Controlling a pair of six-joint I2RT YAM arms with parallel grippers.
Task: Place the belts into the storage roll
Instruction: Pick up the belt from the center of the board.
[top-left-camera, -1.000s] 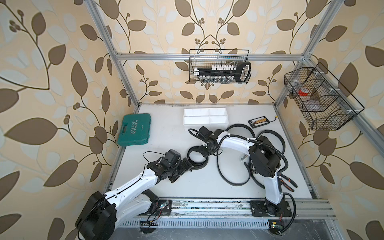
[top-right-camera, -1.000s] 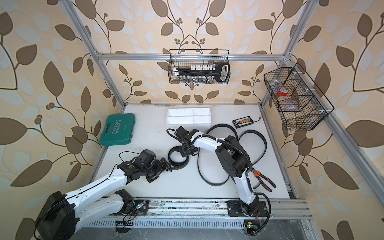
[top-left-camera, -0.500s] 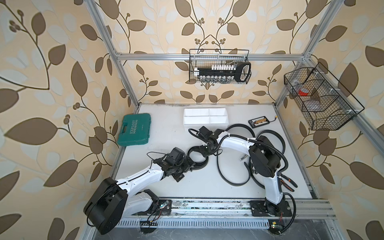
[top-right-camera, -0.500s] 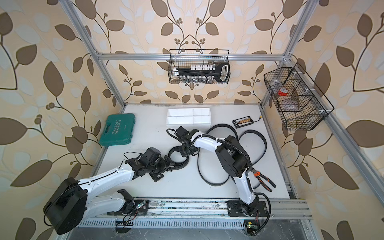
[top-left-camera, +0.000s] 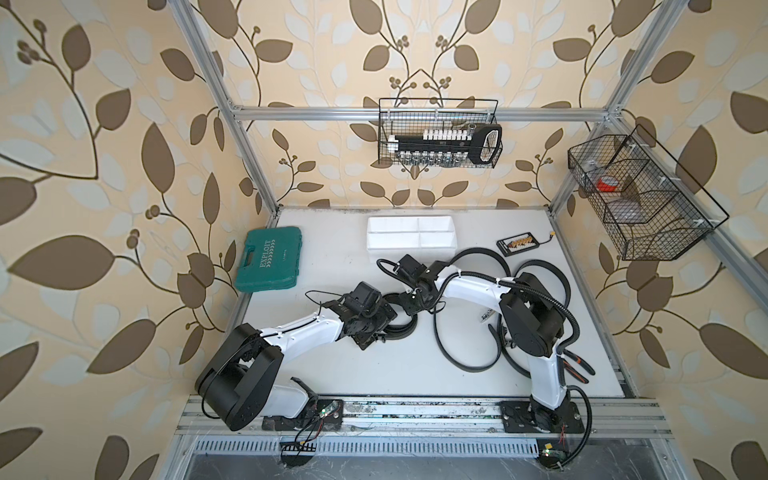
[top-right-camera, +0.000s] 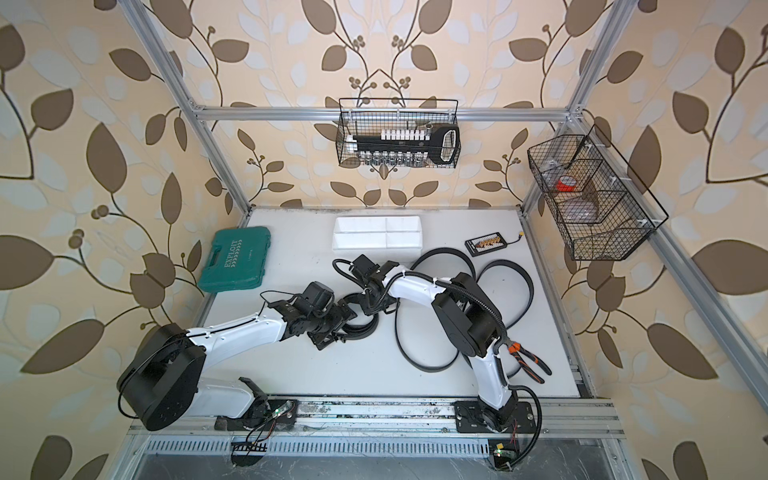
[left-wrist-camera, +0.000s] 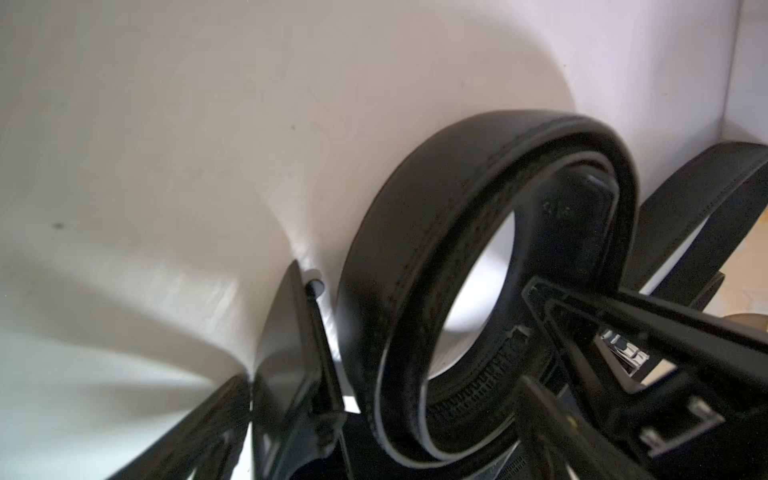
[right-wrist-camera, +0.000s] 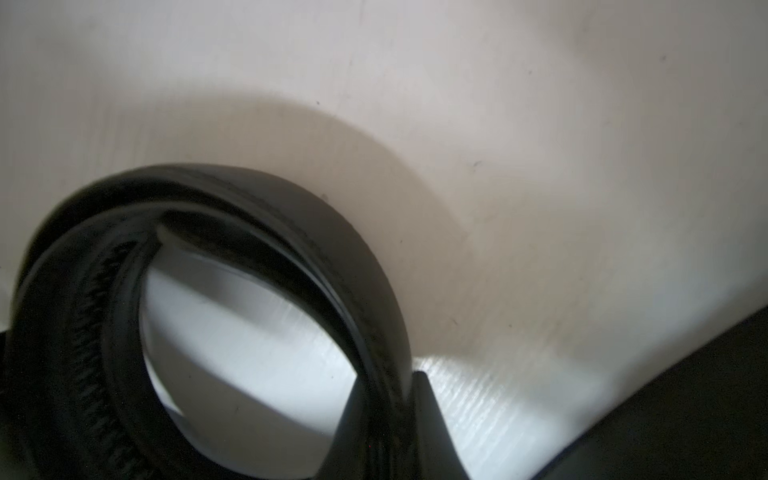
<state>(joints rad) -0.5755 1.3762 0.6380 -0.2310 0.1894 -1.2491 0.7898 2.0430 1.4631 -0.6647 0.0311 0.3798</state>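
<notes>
In both top views, right claw (top-left-camera: 410, 308) clamped on coiled black leather belt (top-left-camera: 405, 329); white compartmented plastic tray (top-left-camera: 409, 232) well beyond it. Left wrist: left claw (left-wrist-camera: 422, 291) spread wide, straddling coil's wall. Right wrist: right claw (right-wrist-camera: 388, 399) pinching coil's rim.

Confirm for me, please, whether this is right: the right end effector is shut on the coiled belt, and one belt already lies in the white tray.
No belt lies in the white tray yet: both top views show nothing in its compartments. The rest stands: the right end effector is shut on the coiled belt, as the right wrist view shows.
</notes>
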